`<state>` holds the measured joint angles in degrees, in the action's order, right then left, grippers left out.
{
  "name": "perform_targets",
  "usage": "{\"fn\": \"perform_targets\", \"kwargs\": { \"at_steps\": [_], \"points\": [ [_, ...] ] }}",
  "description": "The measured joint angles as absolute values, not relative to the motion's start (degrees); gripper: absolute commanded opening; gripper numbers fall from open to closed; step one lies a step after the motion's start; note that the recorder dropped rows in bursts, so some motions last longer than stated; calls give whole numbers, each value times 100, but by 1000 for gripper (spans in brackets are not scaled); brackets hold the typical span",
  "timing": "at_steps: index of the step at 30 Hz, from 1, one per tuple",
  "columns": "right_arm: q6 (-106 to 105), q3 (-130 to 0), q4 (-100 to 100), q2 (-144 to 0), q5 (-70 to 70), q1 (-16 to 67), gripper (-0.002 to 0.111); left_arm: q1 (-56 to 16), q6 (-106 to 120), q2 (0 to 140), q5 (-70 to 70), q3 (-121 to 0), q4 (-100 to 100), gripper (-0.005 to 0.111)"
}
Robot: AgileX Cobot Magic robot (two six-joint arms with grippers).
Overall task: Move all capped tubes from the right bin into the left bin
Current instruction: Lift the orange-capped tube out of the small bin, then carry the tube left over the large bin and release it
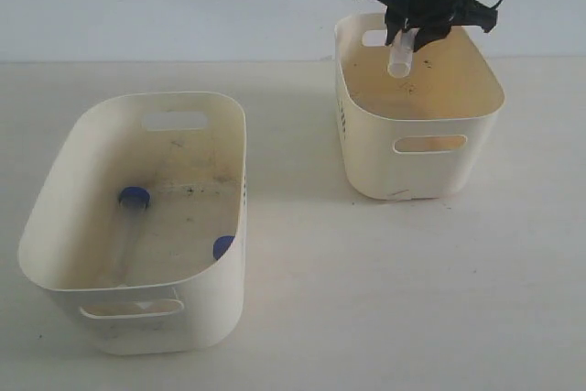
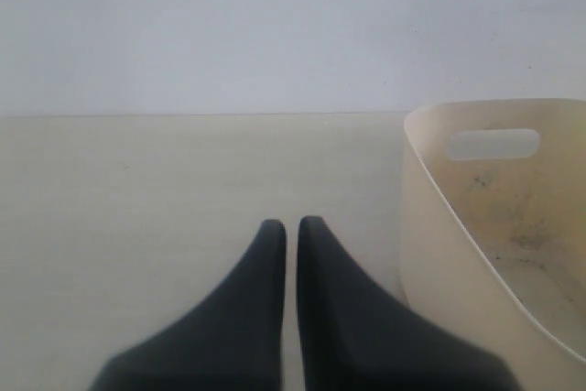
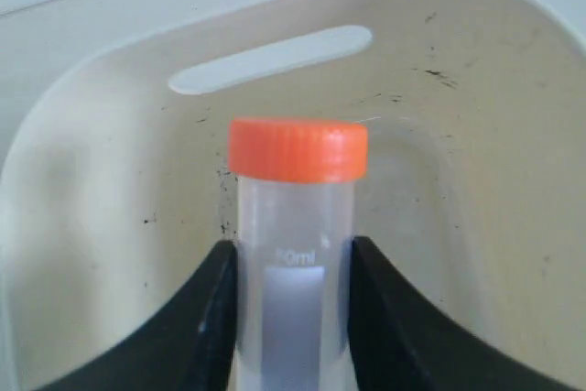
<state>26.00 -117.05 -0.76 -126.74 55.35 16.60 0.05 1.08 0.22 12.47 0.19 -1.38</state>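
Capped tube (image 3: 295, 226), clear, orange-red cap, in right pincer (image 3: 293, 249)

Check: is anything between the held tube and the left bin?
Nothing visible does. The right gripper holds the orange-capped tube above the right bin; only table surface lies between it and the open-topped left bin.

right gripper (image 1: 409, 40) clamps tube (image 1: 400, 60) over right bin (image 1: 374, 164); blue caps (image 1: 135, 196) in left bin (image 1: 212, 313)
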Motion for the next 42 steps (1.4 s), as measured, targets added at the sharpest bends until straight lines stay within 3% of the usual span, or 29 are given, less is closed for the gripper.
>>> {"fn": "perform_targets", "kwargs": {
  "at_steps": [16,24,31,37,40,42],
  "points": [
    [2093,-11361,37,-11359,6395,1892,0,5,108,22,1247,19,-138,4],
    [1956,-10533,0,-10535,5838,3203,0,5,108,22,1247,19,-138,4],
    [2019,-10049,-411,-10569,4611,4368,0,5,108,22,1247,19,-138,4],
    [2044,-9884,-578,-10959,4295,4891,0,5,108,22,1247,19,-138,4],
    [2044,-9873,-718,-11202,4289,4968,11,5,108,22,1247,19,-138,4],
    [1971,-9873,-920,-11316,4289,4971,31,5,108,22,1247,19,-138,4]
  ]
}}
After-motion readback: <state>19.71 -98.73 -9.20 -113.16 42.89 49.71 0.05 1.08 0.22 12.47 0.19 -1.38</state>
